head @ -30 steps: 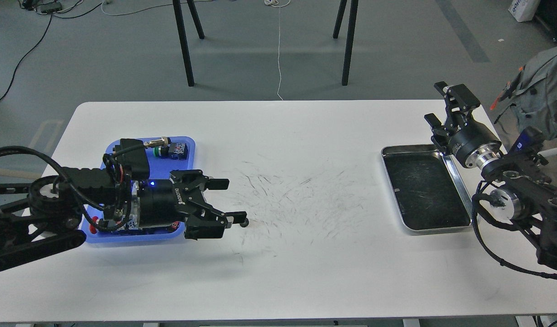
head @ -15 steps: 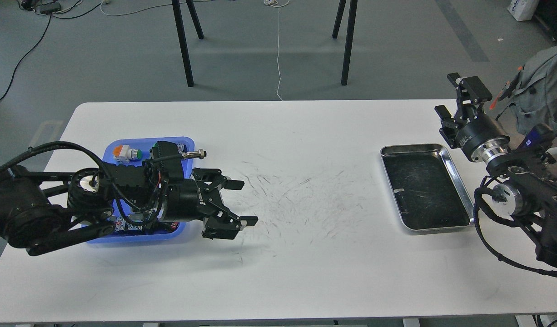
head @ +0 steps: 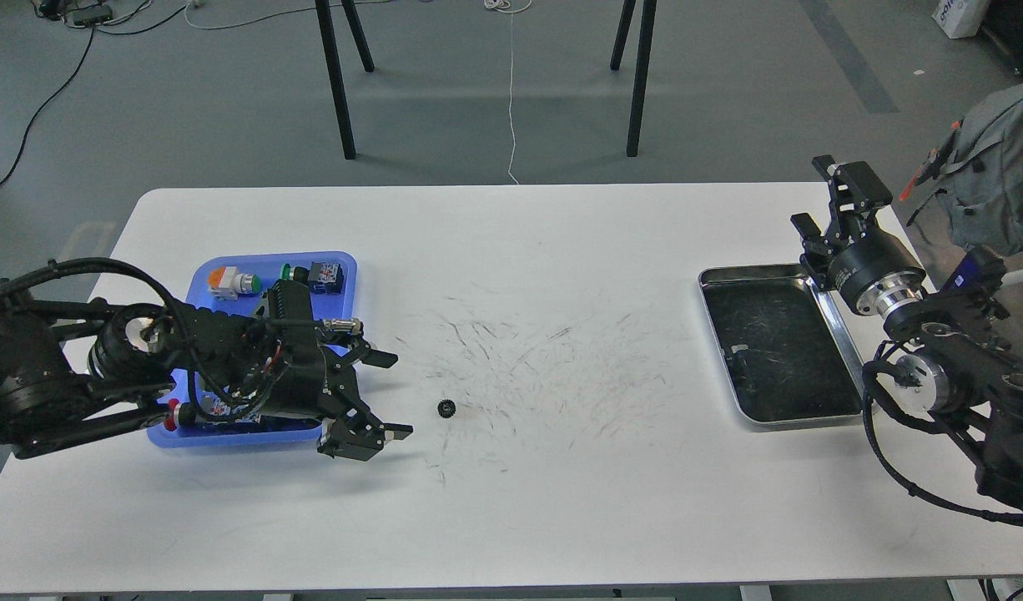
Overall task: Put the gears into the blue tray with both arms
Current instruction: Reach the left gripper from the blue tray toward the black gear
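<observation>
Broadly, the white bench [head: 561, 517] lies open around the work, its scuffed middle bare. The blue tray [head: 345, 271], holding push-button switches [head: 232, 282], sits at left, under the left claw [head: 378, 396], spread and empty. The right claw [head: 828, 196], parted, hovers past the silver tray [head: 841, 334]. One gear [head: 446, 408] lies loose beside the blue tray; picking it up seems the next step.

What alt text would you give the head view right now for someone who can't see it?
A small black gear lies loose on the white table, just right of the open left gripper and outside the blue tray of push-button switches. At far right, the open right gripper hangs beside a silver metal tray.
</observation>
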Motion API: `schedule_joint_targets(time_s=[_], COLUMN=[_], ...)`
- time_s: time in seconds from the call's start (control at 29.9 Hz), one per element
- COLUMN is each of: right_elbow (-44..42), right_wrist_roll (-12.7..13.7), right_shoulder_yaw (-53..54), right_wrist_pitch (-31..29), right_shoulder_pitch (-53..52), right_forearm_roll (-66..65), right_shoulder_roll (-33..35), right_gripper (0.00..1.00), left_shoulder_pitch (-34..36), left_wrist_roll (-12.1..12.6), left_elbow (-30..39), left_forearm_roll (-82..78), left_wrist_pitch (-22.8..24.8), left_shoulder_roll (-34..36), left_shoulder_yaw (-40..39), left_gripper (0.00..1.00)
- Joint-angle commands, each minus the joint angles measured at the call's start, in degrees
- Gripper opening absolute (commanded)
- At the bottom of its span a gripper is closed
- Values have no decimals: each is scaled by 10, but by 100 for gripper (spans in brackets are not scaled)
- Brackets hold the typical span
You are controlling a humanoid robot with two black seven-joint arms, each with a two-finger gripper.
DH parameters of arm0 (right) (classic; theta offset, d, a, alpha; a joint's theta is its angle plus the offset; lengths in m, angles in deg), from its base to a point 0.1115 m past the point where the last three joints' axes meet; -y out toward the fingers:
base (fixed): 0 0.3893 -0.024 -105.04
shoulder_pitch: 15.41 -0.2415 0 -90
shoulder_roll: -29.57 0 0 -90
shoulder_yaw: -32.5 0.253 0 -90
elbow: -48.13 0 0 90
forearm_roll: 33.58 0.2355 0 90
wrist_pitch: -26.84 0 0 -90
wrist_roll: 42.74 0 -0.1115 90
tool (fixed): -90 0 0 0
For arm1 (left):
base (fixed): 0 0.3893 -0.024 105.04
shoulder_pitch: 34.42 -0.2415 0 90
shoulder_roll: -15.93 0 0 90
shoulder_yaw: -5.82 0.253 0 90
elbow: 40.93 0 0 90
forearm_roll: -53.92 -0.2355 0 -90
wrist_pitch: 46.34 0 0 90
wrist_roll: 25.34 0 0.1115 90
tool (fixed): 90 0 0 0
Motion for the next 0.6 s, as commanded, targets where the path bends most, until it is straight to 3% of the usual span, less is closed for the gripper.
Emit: schedule_joint_targets(time_s=[0.0,0.2,0.57], right_elbow=[0,-1,-3], right_wrist_roll=[0,0,0], right_shoulder_yaw=[0,0,0], right_wrist_pitch=[0,0,2], right_shoulder_pitch=[0,2,2], right_forearm_roll=[0,-1,-1], right_shoulder_roll=[0,-1,-11], right_gripper=[92,92,92], left_shoulder_pitch=[20,25,42], left_wrist_roll=[0,0,0], left_elbow=[15,5,-17], left_forearm_roll=[2,-1,2], left_wrist_pitch=[2,1,1], left_shoulder_roll=[-4,-2,-57], left_shoulder_yaw=[7,24,70], left_gripper=[100,100,100])
